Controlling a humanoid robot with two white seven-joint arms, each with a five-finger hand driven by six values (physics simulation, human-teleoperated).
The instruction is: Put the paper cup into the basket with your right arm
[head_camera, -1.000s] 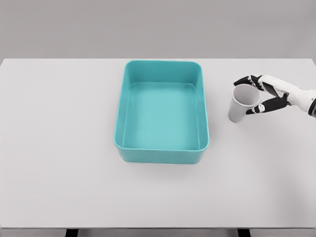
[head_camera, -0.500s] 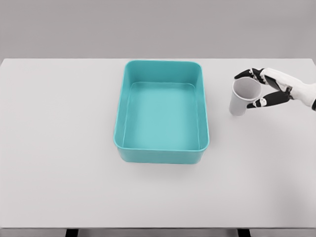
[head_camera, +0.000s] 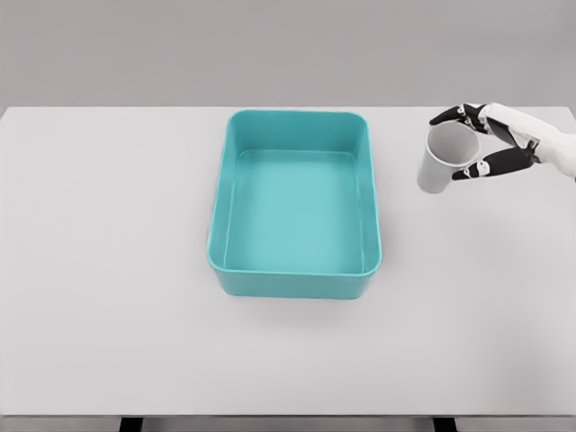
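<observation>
A white paper cup [head_camera: 443, 158] hangs above the table to the right of the basket, tilted with its open mouth toward the upper right. My right hand [head_camera: 470, 142] comes in from the right edge and is shut on the cup near its rim, black fingertips above and below the mouth. The teal rectangular basket [head_camera: 295, 267] sits at the middle of the table with nothing inside. The cup is a short way right of the basket's right wall, near its far corner. My left arm does not show.
The white table [head_camera: 108, 270] spreads wide around the basket. A plain grey wall stands behind the table's far edge.
The right hand has lifted the cup upward and slightly away from me; the cup has risen off the table. The basket has stayed put.
</observation>
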